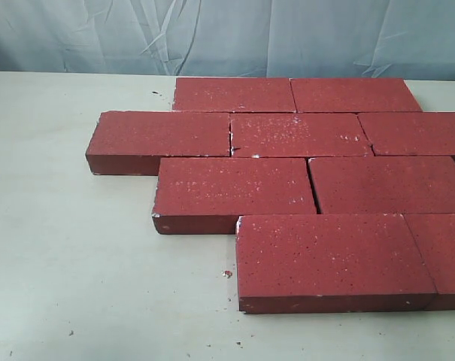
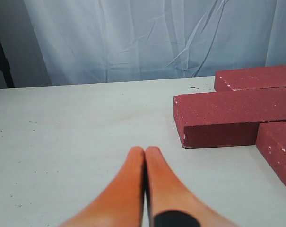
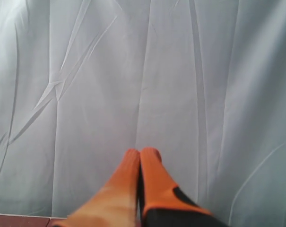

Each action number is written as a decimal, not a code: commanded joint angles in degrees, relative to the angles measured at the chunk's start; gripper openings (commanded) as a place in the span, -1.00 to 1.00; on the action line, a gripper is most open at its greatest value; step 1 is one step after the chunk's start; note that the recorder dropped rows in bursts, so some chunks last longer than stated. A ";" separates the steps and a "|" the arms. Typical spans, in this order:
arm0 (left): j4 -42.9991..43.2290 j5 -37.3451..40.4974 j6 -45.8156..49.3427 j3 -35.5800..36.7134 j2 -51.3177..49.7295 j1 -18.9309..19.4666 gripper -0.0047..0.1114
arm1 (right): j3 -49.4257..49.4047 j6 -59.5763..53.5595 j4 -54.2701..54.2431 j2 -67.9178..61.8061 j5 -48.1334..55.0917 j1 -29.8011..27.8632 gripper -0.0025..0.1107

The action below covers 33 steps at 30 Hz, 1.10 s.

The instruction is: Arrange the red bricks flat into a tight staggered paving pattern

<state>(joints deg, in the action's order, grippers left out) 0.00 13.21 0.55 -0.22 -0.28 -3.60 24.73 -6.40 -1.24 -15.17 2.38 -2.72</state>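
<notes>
We see the red bricks (image 1: 287, 180) lying flat on the pale table (image 1: 69, 263) in four staggered rows that touch one another. There are two in the back row, three in the second, two in the third and two in the front, and the right-hand bricks of the second and front rows are cut off by the edge of the exterior view. Each row is shifted sideways from its neighbour, and the second row's end brick (image 1: 159, 139) reaches farthest left. Thin dark seams show between bricks in the second and third rows, and whitish chips mark several corners. The left gripper (image 2: 145, 152) hangs over bare table, its orange fingers (image 2: 128, 179) pressed together with nothing between them. The short face of that end brick lies near it but apart. The right gripper (image 3: 140, 153) is likewise closed and empty, aimed at the wrinkled white curtain (image 3: 133, 71).
</notes>
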 commanded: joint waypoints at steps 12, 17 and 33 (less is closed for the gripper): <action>0.00 -0.12 0.07 0.22 0.28 0.05 -0.92 | -3.41 0.51 -2.02 0.28 3.14 -0.80 -0.97; 0.00 -0.12 0.07 0.22 0.28 0.05 -0.92 | -4.99 0.51 -2.34 0.28 3.11 -0.80 -0.97; 0.00 -0.13 0.07 0.22 0.28 0.05 -0.92 | -16.89 6.40 -2.34 10.29 3.33 -0.80 -0.97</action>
<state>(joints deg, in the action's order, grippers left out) 0.00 13.21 0.55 -0.22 -0.28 -3.60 10.15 -1.16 -3.57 -6.98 5.90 -3.15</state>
